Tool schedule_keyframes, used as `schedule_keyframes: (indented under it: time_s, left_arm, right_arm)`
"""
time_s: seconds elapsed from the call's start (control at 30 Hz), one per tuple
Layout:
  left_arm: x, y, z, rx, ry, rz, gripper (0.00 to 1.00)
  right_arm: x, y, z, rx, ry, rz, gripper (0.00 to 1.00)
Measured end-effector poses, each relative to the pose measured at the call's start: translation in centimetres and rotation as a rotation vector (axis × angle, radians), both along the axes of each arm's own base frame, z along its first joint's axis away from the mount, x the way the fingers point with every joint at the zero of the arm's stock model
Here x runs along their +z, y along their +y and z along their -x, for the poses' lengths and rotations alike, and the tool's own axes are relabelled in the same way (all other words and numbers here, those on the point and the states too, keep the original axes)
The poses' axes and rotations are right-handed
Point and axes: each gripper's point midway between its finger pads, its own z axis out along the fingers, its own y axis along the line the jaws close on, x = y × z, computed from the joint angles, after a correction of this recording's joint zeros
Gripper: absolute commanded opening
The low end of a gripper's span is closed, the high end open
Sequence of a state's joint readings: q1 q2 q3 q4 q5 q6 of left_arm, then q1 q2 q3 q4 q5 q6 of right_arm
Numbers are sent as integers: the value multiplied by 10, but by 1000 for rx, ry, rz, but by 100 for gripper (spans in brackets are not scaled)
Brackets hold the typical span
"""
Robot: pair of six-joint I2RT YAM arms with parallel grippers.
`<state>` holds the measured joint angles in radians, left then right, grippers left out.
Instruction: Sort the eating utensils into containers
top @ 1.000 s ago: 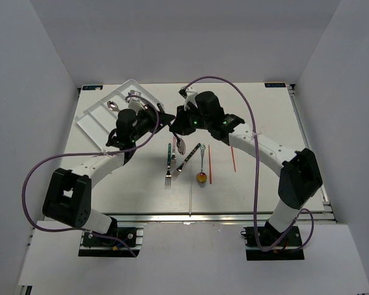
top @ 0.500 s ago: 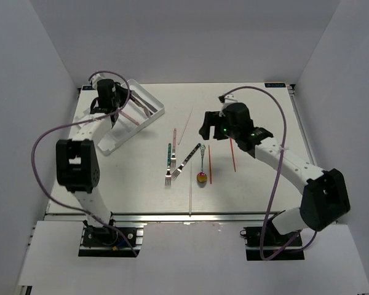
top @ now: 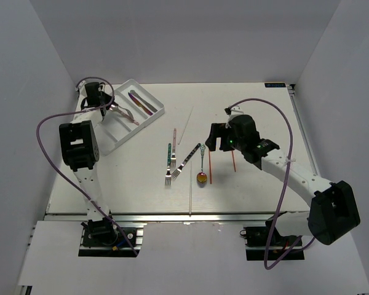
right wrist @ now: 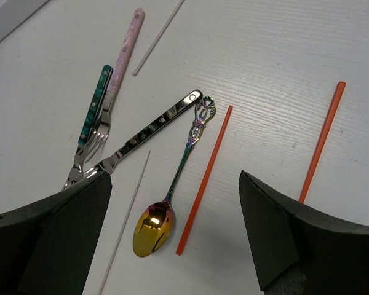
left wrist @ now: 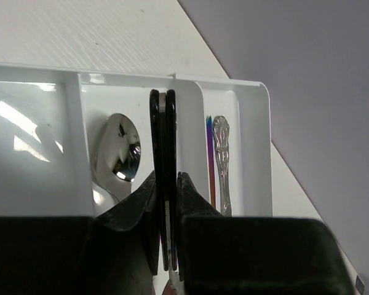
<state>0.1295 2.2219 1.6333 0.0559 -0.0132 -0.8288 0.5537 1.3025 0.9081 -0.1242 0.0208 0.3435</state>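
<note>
The containers are the compartments of a white tray (top: 114, 138) at the far left. My left gripper (top: 106, 104) hangs over it, shut (left wrist: 166, 178) on a slim dark-handled utensil (left wrist: 163, 123) seen edge-on. Below lie a silver spoon (left wrist: 120, 150) in one compartment and an ornate silver handle (left wrist: 220, 153) with a purple piece in the one beside it. My right gripper (top: 213, 144) stands open (right wrist: 174, 184) and empty above a gold-bowled spoon (right wrist: 154, 227) and a red stick (right wrist: 203, 178). Beside them lie a mirror-handled fork (right wrist: 147, 132), a green-handled fork (right wrist: 95, 117) and a pink-handled fork (right wrist: 126, 49).
A second red stick (right wrist: 323, 141) lies to the right of my right gripper. Two thin white sticks (top: 186, 125) (top: 190, 190) lie on the table among the cutlery. Grey walls close in the table at the back and on both sides.
My left arm swung from the table's middle out to the tray, still shut on its utensil. My right gripper opened and drew back right, over the loose cutlery.
</note>
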Motion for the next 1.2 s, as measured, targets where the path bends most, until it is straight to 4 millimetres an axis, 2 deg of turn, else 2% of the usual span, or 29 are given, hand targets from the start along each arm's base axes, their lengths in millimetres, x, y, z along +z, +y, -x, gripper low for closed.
schedule_keyframes:
  time_s: [0.03, 0.07, 0.17, 0.27, 0.47, 0.5, 0.53, 0.67, 0.73, 0.8, 0.87, 0.97, 1.03, 1.07, 1.1, 1.13, 1.2]
  left_arm:
    - [1, 4, 0, 3, -7, 2, 4]
    - [1, 6, 0, 2, -11, 6, 19]
    - [4, 4, -2, -17, -27, 24, 28]
    - [10, -7, -4, -53, -52, 56, 35]
    - [7, -23, -7, -99, -65, 119, 65]
    - [4, -26, -5, -101, -59, 129, 79]
    - [3, -27, -3, -106, -56, 131, 98]
    - [-4, -35, 10, -107, -14, 146, 98]
    - [5, -36, 18, -103, 4, 141, 98]
    - [28, -36, 29, -90, 12, 116, 98]
    - [64, -34, 43, -70, 0, 71, 98]
    - [143, -38, 79, -57, -66, -29, 98]
    - [197, -46, 116, -67, -145, -94, 98]
    - [210, -48, 132, -78, -161, -127, 98]
    - [231, -55, 159, -96, -205, -145, 98]
    - [244, -58, 182, -109, -244, -176, 98]
    - [242, -56, 223, -118, -250, -234, 98]
  right_arm:
    - [0, 0, 0, 0, 1, 1, 89]
    - [-1, 0, 0, 1, 0, 2, 89]
    - [-2, 0, 0, 2, 3, 5, 89]
    - [-5, 0, -1, 3, 9, 10, 89]
    - [-5, -1, -1, 2, 6, 16, 89]
    - [-5, -1, -1, 1, 7, 19, 89]
    - [-4, -2, -1, -2, 9, 22, 89]
    - [1, -1, -7, -18, 16, 33, 89]
    - [3, 2, -10, -24, 19, 36, 89]
    - [4, 3, -13, -43, 24, 47, 89]
    - [4, 8, -14, -58, 32, 66, 89]
    - [-1, 20, -10, -71, 47, 97, 89]
    - [-8, 27, -8, -81, 66, 126, 85]
    - [-12, 31, -7, -88, 75, 143, 82]
    - [-17, 34, -6, -94, 85, 158, 80]
    - [-22, 36, -5, -99, 93, 171, 71]
    - [-34, 39, -1, -107, 117, 196, 64]
